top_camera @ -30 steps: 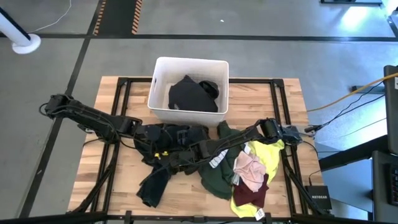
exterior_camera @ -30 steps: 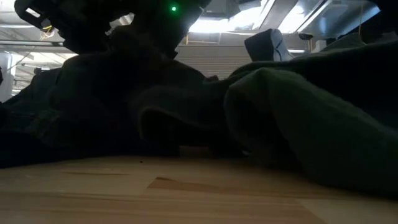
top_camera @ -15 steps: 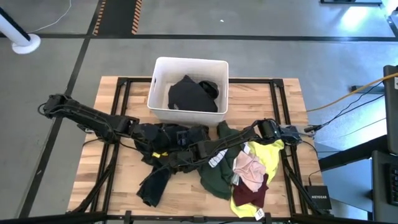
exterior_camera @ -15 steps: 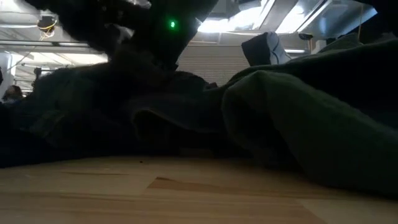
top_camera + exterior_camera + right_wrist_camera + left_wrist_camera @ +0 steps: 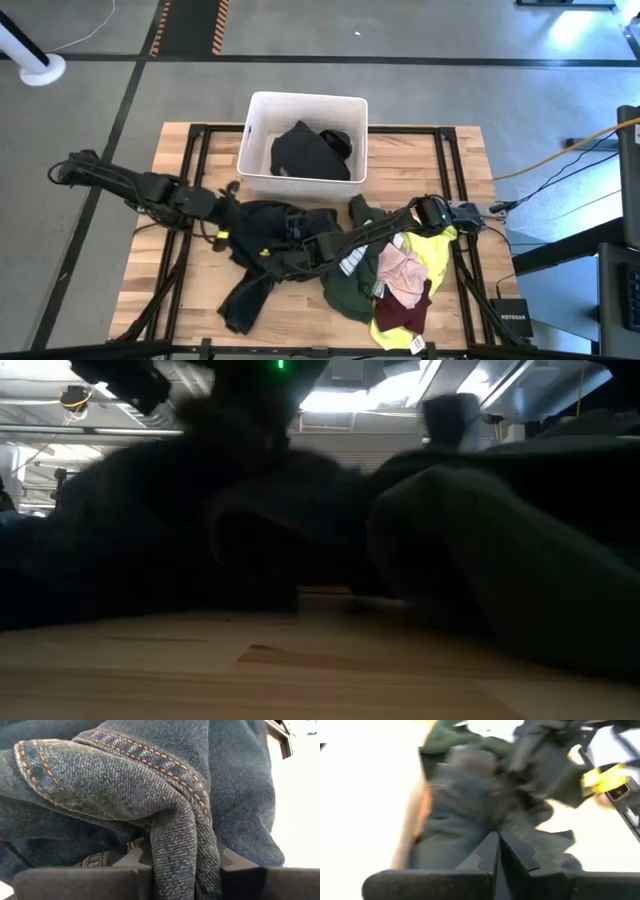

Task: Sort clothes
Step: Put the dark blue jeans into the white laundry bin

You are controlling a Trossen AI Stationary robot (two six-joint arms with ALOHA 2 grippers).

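Observation:
The clothes lie in a heap on the wooden table. A dark denim garment is at the left, with one leg stretched toward the near edge. To the right lie a dark green piece, a neon yellow one, a pale pink one and a maroon one. My right gripper reaches in from the right and is shut on the denim. My left gripper is shut on nothing and hovers at the heap's left edge. My right gripper pinches a raised fold of the denim garment with an orange-stitched seam between its two fingers. Several layers are bunched in the hold. The fingers slant down from the table's right side. The rest of the garment lies on the table.
A white plastic bin stands at the table's far middle with a black garment inside. Bare wood shows at the near left and far right. In the low view the dark heap spans the middle of the picture.
My left gripper has drawn back toward the table's left edge and risen away from the dark garment. My right gripper has shifted a little on the heap, and the denim's upper part has bunched up around it.

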